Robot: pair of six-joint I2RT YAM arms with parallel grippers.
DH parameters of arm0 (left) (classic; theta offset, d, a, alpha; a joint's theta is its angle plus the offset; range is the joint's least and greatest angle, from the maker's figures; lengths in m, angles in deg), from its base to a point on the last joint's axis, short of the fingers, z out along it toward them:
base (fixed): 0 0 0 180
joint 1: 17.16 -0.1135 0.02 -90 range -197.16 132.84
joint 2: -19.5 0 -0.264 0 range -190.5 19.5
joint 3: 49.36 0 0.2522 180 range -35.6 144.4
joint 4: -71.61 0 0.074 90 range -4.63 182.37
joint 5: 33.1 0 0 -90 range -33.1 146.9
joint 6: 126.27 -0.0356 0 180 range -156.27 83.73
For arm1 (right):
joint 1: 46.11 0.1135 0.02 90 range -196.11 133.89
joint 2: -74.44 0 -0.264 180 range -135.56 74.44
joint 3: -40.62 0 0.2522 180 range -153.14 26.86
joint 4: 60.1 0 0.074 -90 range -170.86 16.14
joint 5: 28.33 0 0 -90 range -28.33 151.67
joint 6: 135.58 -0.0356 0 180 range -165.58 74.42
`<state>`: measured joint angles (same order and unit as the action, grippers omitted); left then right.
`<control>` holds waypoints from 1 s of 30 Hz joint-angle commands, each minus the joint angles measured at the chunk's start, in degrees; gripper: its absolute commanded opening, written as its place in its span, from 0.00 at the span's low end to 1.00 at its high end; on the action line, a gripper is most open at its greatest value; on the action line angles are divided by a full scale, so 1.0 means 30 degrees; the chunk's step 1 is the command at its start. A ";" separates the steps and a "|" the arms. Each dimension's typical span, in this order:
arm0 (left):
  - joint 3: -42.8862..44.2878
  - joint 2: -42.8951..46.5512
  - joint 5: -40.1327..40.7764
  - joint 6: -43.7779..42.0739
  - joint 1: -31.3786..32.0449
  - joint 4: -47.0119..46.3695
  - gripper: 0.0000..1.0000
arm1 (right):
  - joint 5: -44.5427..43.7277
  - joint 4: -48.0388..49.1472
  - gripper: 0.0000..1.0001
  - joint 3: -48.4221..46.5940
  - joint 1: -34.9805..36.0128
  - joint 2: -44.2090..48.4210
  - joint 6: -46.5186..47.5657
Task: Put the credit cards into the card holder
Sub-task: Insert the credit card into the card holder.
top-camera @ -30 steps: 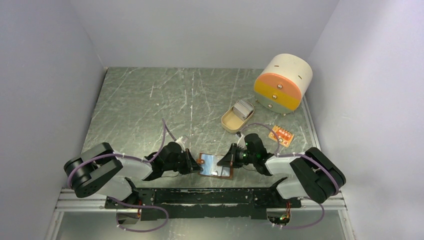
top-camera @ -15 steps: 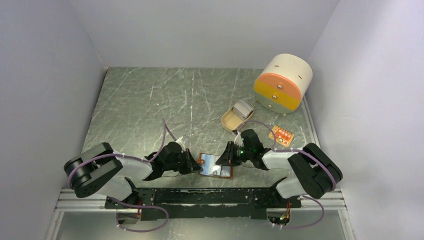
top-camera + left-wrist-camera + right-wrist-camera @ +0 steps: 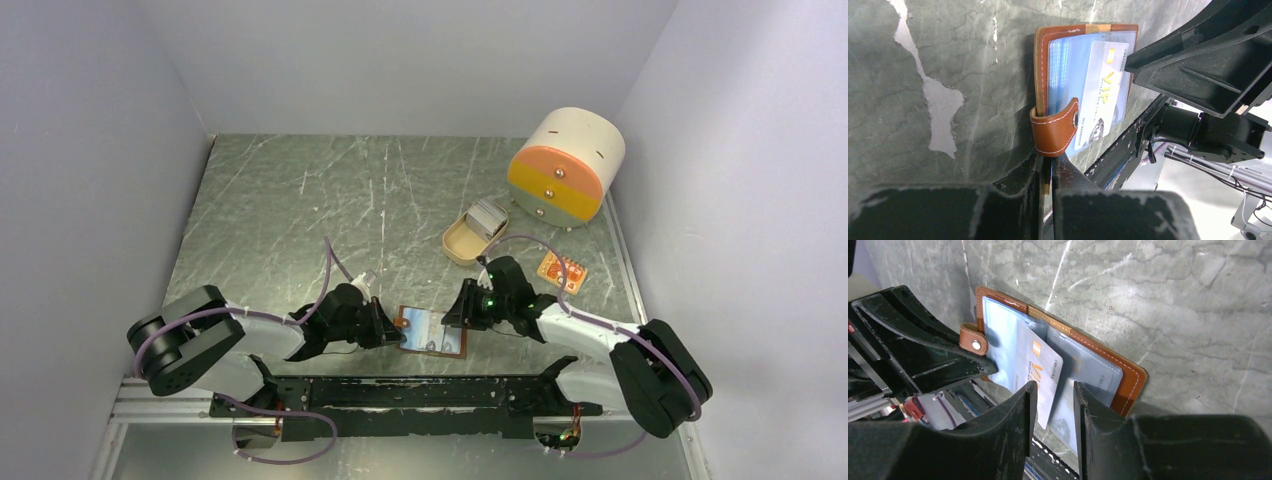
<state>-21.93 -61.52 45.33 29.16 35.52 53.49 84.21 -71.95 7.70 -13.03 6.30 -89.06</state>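
Note:
The card holder (image 3: 432, 332) lies open near the table's front edge, brown leather (image 3: 1129, 376) around pale blue sleeves. My left gripper (image 3: 392, 330) is shut on its left edge, just below the snap strap (image 3: 1054, 131). One pale credit card (image 3: 1037, 369) marked VIP (image 3: 1104, 86) sits partly in a sleeve, its right long edge sticking out. My right gripper (image 3: 455, 310) hovers at the holder's right side, open, its fingertips (image 3: 1054, 390) standing apart over the card's free edge without pinching it. More credit cards (image 3: 489, 213) are stacked in a tan dish.
The tan oval dish (image 3: 461, 241) stands behind the right arm. A cream-and-orange drum box (image 3: 565, 165) sits at the back right. A small orange item (image 3: 562, 268) lies near the right wall. The rail along the table's front edge (image 3: 400, 392) runs just below the holder.
My right gripper has opened and let go of the card, which stays in the sleeve. The right arm has stretched out lower. The left gripper has not moved.

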 commanded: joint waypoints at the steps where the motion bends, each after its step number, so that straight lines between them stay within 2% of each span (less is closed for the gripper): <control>1: 0.0070 -0.0027 -0.0258 -0.0130 -0.0039 -0.0330 0.09 | -0.0605 -0.0800 0.37 0.0578 0.0219 0.0562 -0.0893; 14: 0.0306 0.0248 -0.0400 -0.0331 -0.0043 -0.0111 0.09 | -0.1142 0.2507 0.37 0.0655 0.2664 -0.1075 -0.3464; 22: 0.0239 0.0809 -0.0604 -0.0343 0.0058 -0.0417 0.15 | -0.1067 0.4541 0.36 0.0218 0.3642 -0.2937 -0.3867; 30: 0.0101 0.1924 -0.0662 -0.0355 0.0233 -0.0646 0.25 | -0.1241 0.4111 0.37 -0.0082 0.3737 -0.2923 -0.3653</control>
<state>-21.93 -58.02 44.78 28.81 35.68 53.75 81.96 -58.24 7.92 -2.43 -2.92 -100.23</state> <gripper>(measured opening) 0.240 0.361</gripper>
